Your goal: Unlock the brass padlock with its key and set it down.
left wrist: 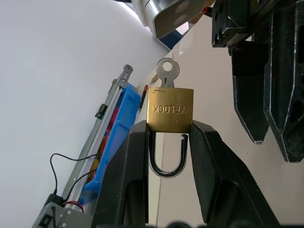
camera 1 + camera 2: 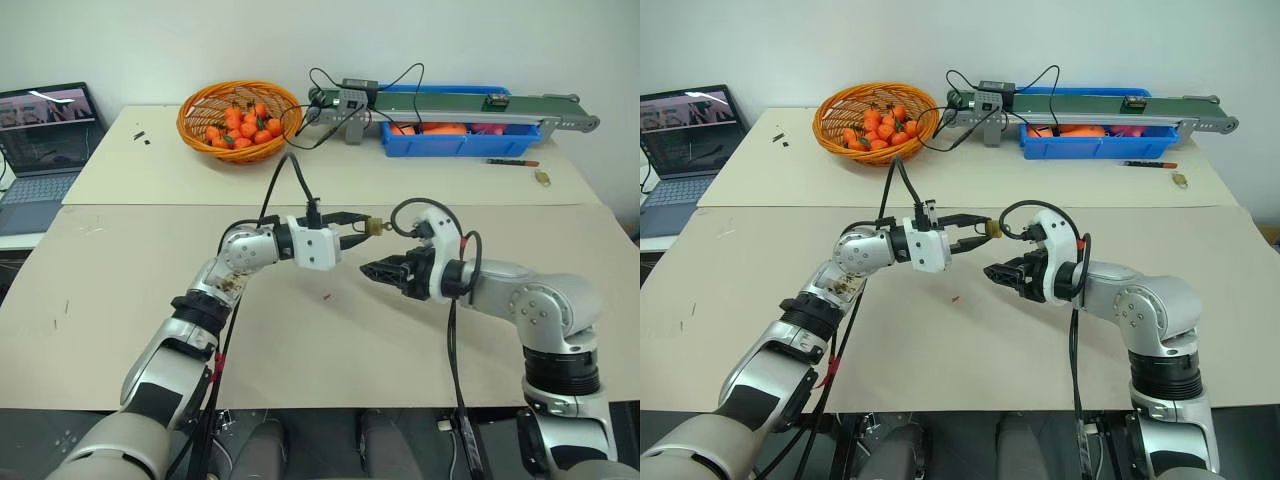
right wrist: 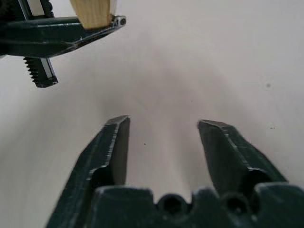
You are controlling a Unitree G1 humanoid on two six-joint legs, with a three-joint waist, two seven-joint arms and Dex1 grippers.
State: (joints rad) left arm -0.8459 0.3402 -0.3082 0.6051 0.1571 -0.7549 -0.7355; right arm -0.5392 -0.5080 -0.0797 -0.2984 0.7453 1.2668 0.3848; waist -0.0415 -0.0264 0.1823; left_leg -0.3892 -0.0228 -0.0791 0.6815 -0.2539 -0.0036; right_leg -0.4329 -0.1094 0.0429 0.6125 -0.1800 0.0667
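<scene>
Yellow-brass padlock, silver key, black left pincer, orange basket, blue bin.

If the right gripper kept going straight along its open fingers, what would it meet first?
Probably the bare beige tabletop: the right gripper points slightly downward with nothing between its fingers. The left gripper, holding the small brass padlock, sits off to the side, though depth is unclear.

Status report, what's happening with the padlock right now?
Left hand shut on brass padlock, key in it, shackle end sprung free. Right hand open, empty. Nothing in the way.
</scene>
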